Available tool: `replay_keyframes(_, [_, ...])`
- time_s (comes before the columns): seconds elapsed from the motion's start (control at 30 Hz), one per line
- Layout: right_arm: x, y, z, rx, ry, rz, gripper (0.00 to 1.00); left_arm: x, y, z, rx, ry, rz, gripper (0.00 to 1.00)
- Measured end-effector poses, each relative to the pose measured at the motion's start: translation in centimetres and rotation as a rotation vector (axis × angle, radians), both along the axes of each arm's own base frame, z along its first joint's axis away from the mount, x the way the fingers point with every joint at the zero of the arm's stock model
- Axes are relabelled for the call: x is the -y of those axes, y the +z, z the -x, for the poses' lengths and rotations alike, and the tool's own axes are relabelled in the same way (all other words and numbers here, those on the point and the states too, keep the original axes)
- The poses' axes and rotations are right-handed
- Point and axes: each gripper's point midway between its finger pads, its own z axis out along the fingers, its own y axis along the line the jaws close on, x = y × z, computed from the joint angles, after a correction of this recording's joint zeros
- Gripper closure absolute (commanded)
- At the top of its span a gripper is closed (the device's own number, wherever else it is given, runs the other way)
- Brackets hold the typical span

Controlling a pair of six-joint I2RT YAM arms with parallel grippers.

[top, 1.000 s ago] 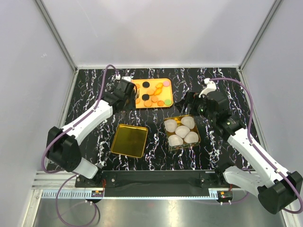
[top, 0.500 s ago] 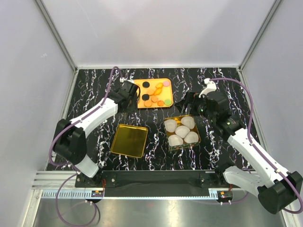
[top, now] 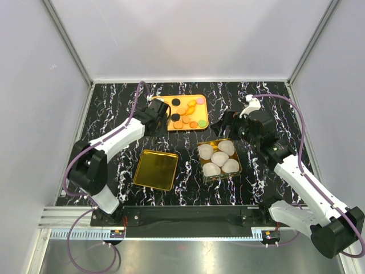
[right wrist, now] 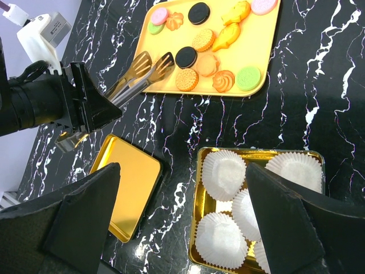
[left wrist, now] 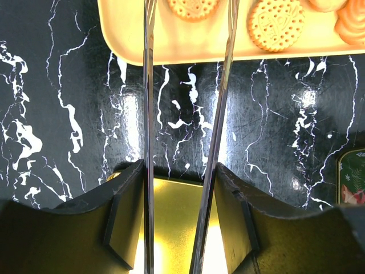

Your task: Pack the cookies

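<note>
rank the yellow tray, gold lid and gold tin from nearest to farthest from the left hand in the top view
1. yellow tray: beside the left hand, under its tongs.
2. gold lid: toward the table's near edge.
3. gold tin: farthest, off to the right.

- The left gripper (left wrist: 177, 170) fills the bottom edge; its dark fingers (left wrist: 128, 217) clamp the two metal arms of a pair of tongs (left wrist: 147, 114)
- the tongs run upward, arms apart, over the near rim of a yellow tray (left wrist: 128, 34)
- round orange cookies (left wrist: 275, 24) lie on the tray; one sits between the tong arms
- black, white-veined table (left wrist: 68, 114) below the tray; a shiny gold lid (left wrist: 171, 228) shows between the fingers
</note>
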Motion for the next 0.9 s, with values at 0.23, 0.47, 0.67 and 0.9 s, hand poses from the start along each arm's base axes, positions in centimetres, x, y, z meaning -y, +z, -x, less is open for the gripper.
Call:
replay_keyframes(0.23, [0.0, -0.1, 0.0, -0.002, 0.0, 0.002, 0.0, 0.2, -0.6, -0.1, -0.012, -0.004, -0.003, 0.53])
replay_keyframes(0.47, [0.0, -0.2, 0.0, -0.003, 0.001, 0.004, 0.0, 0.2, -0.6, -0.1, -0.011, -0.006, -0.005, 0.6])
replay_keyframes(0.67, [0.0, -0.2, 0.0, -0.003, 0.0, 0.004, 0.0, -0.1, -0.4, 0.0, -0.013, -0.008, -0.02, 0.61])
replay_keyframes(0.9, [0.0, -0.2, 0.0, -0.002, 0.0, 0.004, 0.0, 0.0, 1.1, -0.7, 0.013, -0.007, -0.024, 0.61])
